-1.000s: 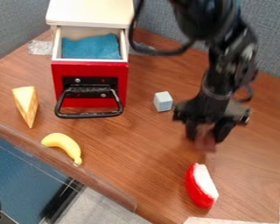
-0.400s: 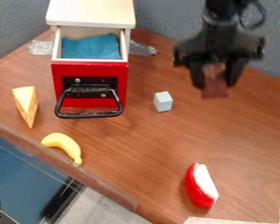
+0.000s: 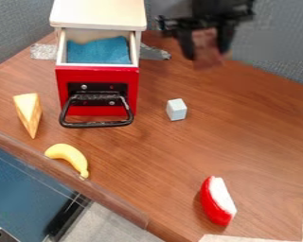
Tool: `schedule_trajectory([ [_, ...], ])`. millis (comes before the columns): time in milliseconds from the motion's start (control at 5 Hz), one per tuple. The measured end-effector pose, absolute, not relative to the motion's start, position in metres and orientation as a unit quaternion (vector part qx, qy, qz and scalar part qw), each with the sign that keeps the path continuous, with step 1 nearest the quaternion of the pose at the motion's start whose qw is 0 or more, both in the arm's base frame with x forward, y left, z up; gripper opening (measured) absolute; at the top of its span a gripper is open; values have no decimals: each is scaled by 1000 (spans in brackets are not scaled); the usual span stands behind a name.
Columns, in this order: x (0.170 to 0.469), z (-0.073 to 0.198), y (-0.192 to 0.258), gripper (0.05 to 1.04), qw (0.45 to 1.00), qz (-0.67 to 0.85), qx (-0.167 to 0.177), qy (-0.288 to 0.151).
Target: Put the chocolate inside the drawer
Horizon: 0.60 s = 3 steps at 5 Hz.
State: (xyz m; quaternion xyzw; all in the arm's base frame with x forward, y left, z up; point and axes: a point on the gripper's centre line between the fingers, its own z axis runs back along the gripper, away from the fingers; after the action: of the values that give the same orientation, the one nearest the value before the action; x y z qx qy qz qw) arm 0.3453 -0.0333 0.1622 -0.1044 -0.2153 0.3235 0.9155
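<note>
Well, gripper: fingers part-closed, choc gripped btwn, held up nr table's back edge.
Drawer: pulled open, blue cloth laid inside.
Banana: placed nr table's front edge.

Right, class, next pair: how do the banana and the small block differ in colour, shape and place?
The banana is yellow, while the block is pale grey-blue. The banana is long and curved; the block is compact, with flat faces and straight edges. The banana lies close to the table's front edge, the block farther in, to the right of the drawer. Both rest on the brown tabletop.
</note>
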Motion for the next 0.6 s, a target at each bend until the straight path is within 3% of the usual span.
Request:
schedule_trajectory([
  [600, 337, 159, 51, 581, 870, 442, -73, -208],
])
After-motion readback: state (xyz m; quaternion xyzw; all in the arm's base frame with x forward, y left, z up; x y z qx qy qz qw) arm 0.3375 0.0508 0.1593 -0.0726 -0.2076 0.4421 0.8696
